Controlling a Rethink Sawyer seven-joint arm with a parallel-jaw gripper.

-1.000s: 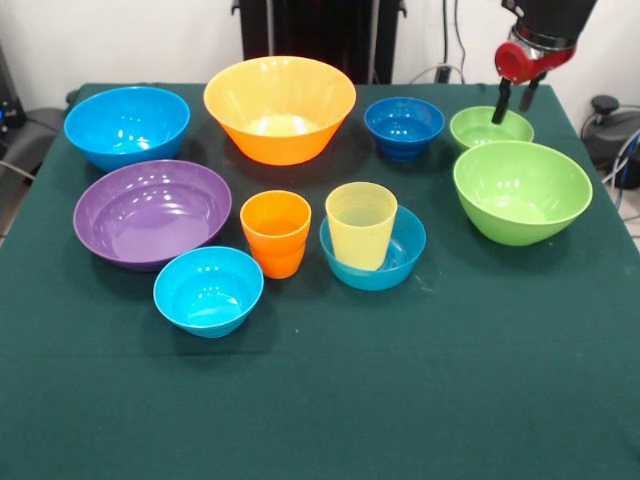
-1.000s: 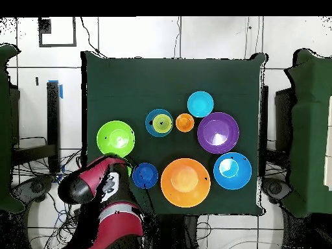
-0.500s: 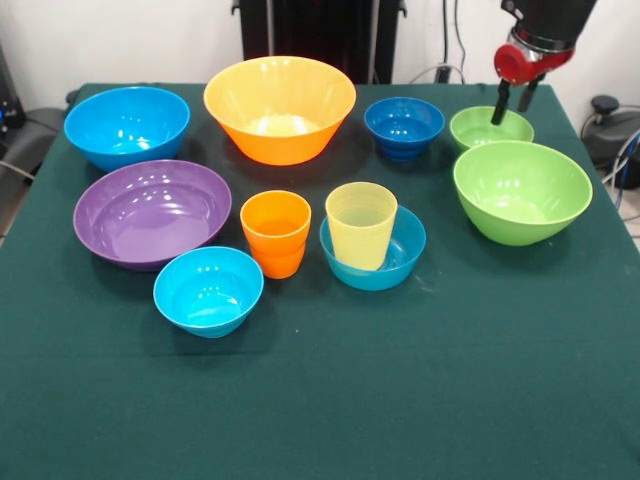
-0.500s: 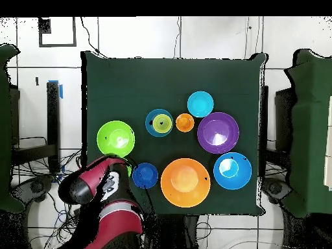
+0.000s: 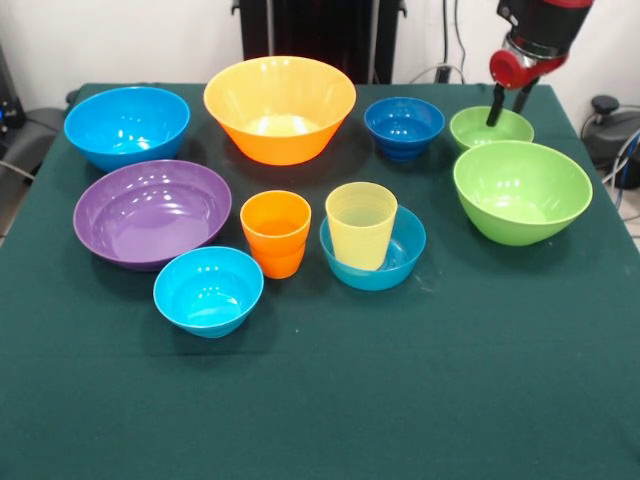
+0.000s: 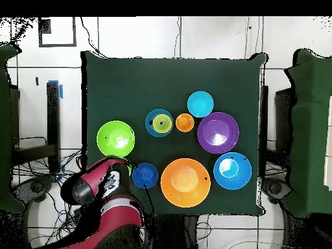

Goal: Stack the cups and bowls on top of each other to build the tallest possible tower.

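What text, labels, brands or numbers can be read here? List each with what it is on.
None can be read.
The bowls, such as the orange bowl and purple bowl, are plain.
The yellow cup and orange cup carry no print.
The cloth is plain green.
The arm shows no legible marking.

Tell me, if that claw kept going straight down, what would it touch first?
Probably the small green bowl: the gripper hangs open, pointing down over its rim, though depth is hard to judge.
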